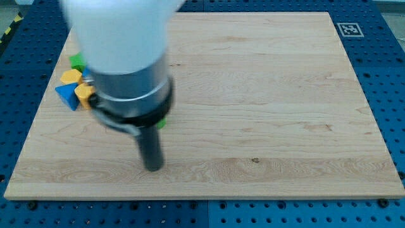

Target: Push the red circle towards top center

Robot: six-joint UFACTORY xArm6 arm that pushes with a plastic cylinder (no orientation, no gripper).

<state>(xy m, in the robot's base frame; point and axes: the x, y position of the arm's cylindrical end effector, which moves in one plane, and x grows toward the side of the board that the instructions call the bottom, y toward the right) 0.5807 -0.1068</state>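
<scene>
One camera view only. Seen from above: pale wooden board on a blue perforated table, with a black-and-white square marker at the board's top right corner.

Blurred across the view's upper left: bulky white and grey arm housing, dark rod hanging below it. My tip down on the wood at lower left of centre, bare, touching no block that shows. No jaws to spread or press, just a plain rod end.

Clustered at the view's left edge, well apart from the tip:
- small green block, shape unclear
- yellow block just below it
- blue triangular block
- second yellow block beside the blue one

Peeking out at the rod's right, near the collar: a green sliver, shape impossible to tell.

Red circle: not visible anywhere on open wood, so probably hidden behind the housing, though impossible to say where. Bearing from tip to circle therefore unknown, and that bearing decides the push.

Judged need: get below the circle, then drive up and rightward. Ample bare wood toward top centre and the whole right side; little margin near the left edge and the cluster.
</scene>
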